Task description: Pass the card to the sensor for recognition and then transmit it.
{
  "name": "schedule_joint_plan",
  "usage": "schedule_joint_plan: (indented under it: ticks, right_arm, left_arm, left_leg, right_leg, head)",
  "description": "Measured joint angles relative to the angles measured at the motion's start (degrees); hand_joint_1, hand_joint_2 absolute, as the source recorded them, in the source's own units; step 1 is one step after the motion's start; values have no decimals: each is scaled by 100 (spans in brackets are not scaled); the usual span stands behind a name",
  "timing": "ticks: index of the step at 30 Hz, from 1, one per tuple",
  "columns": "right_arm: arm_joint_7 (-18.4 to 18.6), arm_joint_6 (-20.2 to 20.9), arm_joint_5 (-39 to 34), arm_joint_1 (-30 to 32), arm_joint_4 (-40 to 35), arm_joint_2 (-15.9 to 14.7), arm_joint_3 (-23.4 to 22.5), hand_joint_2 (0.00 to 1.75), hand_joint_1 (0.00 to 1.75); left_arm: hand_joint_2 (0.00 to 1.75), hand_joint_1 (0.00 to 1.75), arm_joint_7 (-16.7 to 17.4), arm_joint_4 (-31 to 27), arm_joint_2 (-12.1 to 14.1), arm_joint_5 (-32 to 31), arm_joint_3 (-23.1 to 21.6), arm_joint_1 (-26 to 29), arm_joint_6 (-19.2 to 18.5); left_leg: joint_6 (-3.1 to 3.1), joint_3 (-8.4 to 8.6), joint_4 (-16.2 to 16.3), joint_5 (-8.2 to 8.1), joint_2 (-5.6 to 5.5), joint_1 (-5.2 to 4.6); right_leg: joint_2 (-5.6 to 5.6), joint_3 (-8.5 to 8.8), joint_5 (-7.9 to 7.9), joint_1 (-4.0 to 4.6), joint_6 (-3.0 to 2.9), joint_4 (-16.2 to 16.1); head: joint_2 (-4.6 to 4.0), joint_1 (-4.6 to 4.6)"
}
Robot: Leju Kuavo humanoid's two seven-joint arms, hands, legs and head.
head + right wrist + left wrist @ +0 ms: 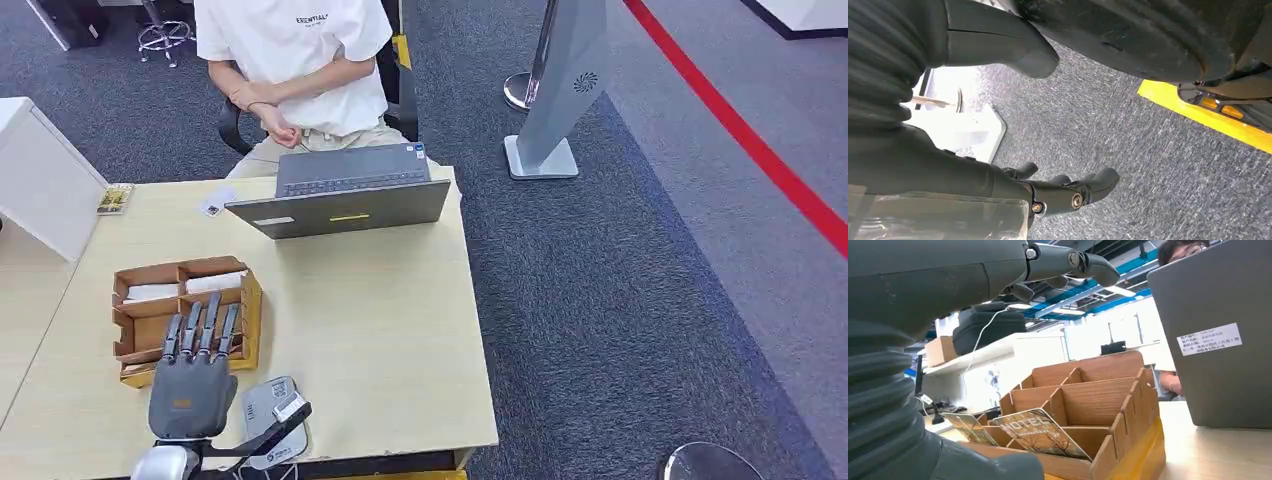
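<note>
While your left hand (195,365) hovers empty, fingers apart, at lower left, a clumsy reach could topple the card (1040,432) or shove its tray (247,318).

You see a hotel card (1040,432) leaning tilted in the near compartment of the wooden card box (185,315), and the grey sensor (272,420) lying flat just beside it.

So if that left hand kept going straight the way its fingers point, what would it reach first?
Probably the wooden card box: the left hand hovers at its near edge, fingers stretched over the compartments. Beyond that lies the open laptop. How high the hand is above the box is unclear.
</note>
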Motion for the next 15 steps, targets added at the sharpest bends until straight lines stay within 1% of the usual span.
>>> schedule_joint_plan:
  ticks: [5,8,10,15]
  right_arm:
    - [2,0,0,1,0,0,0,175,0]
    - [20,2,7,1,0,0,-2,175,0]
    - [15,2,11,0,0,0,-2,175,0]
    - [37,2,35,0,0,0,-2,175,0]
  left_arm:
    - [175,0,18,-2,0,0,0,3,2]
    - [175,0,83,-28,4,-9,20,40,4]
    - [175,0,146,-155,11,-26,118,69,9]
    - [175,0,192,-166,9,-31,210,66,11]
  left_leg:
    - [0,0,0,0,0,0]
    - [0,-1,0,0,0,0]
    - [0,0,0,0,0,0]
    - [0,0,0,0,0,0]
  right_leg:
    - [0,0,0,0,0,0]
    - [0,0,0,0,0,0]
    - [-1,0,0,0,0,0]
    - [-1,0,0,0,0,0]
  head:
    - [0,0]
    - [2,2]
    - [2,0]
    - [0,0]
